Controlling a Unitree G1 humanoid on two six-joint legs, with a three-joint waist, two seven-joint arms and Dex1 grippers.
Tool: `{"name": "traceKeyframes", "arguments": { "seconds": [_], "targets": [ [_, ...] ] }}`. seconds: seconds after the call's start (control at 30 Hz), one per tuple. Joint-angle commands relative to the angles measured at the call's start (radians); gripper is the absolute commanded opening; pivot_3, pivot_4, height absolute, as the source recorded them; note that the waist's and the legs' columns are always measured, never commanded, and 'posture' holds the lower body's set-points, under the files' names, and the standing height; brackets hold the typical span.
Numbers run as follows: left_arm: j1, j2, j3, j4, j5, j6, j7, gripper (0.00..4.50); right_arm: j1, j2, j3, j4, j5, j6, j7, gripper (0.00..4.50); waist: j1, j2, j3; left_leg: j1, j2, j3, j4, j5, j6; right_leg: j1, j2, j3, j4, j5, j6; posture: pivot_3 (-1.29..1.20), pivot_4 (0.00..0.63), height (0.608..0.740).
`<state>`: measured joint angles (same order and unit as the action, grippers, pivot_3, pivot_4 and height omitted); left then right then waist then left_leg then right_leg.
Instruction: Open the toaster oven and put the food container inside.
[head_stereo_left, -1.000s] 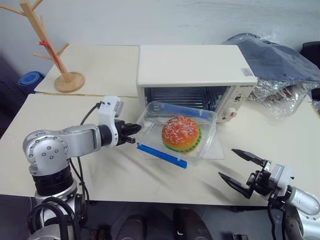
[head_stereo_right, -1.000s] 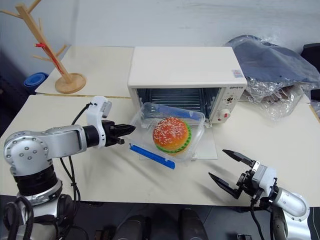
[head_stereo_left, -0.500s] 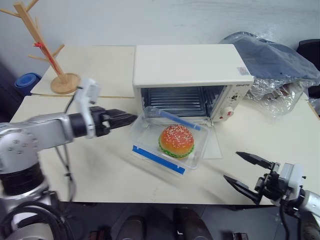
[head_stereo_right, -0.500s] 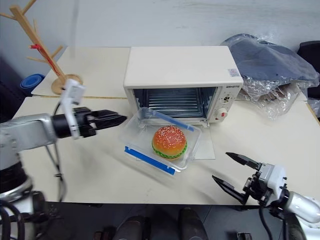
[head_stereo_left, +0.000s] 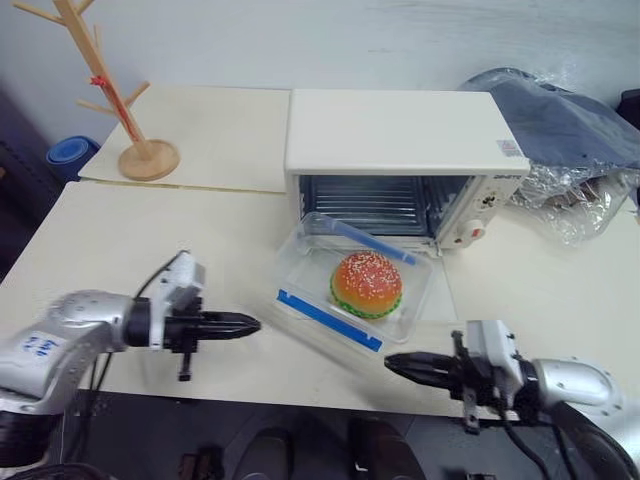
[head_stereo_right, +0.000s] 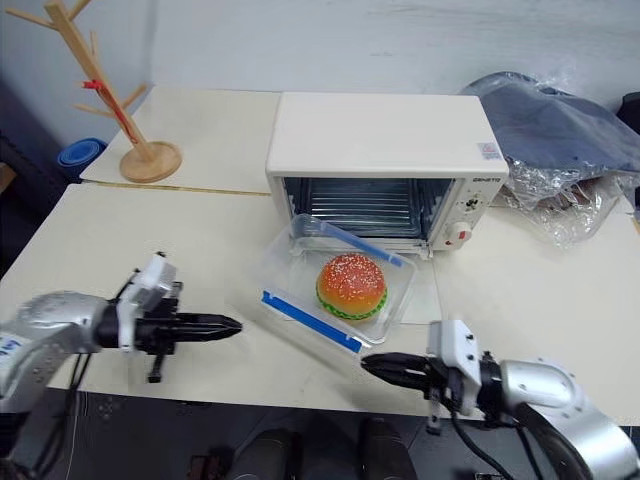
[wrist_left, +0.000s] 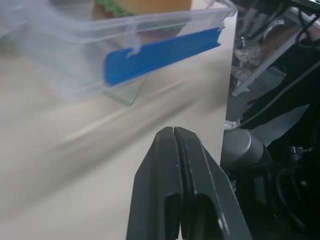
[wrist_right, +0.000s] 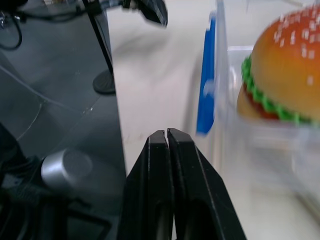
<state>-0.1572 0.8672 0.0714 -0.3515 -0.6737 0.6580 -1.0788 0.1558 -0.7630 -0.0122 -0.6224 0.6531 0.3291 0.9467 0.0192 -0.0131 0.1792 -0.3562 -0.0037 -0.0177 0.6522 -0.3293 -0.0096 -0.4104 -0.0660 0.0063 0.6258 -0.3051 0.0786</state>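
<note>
Cream worktop (head_stereo_left: 130, 240); toaster oven (head_stereo_left: 400, 160) open, apparently; food container (head_stereo_left: 352, 290) outside, unplaced; left end effector (head_stereo_left: 250, 323) and right end effector (head_stereo_left: 395, 364) both closed, empty.

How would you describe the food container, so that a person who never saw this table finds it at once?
Find the cream-white toaster oven, whose door is open. Right in front of it lies the food container, a clear plastic box. Its blue clip strips and the sesame burger inside set it apart.

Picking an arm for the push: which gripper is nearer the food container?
Right. The right gripper sits just off the food container's near corner; the left gripper is farther off its left side.
</note>
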Motion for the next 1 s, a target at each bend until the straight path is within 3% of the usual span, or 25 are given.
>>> {"name": "traceKeyframes", "arguments": {
  "seconds": [0.03,0.33,0.53,1.0],
  "targets": [
    [-0.044,-0.065,-0.037,0.006,0.072,-0.072,0.068,0.02,-0.056,0.048,0.018,-0.014,0.004,0.033,-0.068,0.00,0.002,0.000,0.000,0.000,0.000,0.000,0.000,0.000,0.000,0.000,0.000,0.000,0.000,0.000,0.000,0.00,0.150,0.740],
    [-0.169,-0.283,-0.127,0.144,0.194,-0.179,0.188,0.02,-0.181,0.092,-0.066,0.072,-0.065,0.046,-0.202,0.00,0.002,0.000,0.000,-0.001,-0.001,0.001,0.004,0.000,0.000,0.000,0.003,0.000,0.002,0.001,0.002,0.00,0.150,0.740],
    [-0.218,-0.398,-0.156,0.219,0.259,-0.241,0.247,0.02,-0.200,0.123,-0.079,0.159,-0.134,-0.039,-0.193,0.00,0.001,0.000,0.000,-0.002,0.000,0.001,0.006,0.000,0.001,0.000,0.004,0.000,0.002,0.002,0.003,0.00,0.150,0.740],
    [-0.399,-0.615,-0.134,0.486,0.370,-0.392,0.429,0.02,-0.554,0.282,-0.005,0.638,-0.390,-0.303,-0.237,0.00,-0.008,0.000,0.000,-0.004,-0.001,0.003,0.011,0.002,-0.003,-0.001,0.005,0.001,0.004,0.003,0.005,0.00,0.150,0.740]
  ]
}}
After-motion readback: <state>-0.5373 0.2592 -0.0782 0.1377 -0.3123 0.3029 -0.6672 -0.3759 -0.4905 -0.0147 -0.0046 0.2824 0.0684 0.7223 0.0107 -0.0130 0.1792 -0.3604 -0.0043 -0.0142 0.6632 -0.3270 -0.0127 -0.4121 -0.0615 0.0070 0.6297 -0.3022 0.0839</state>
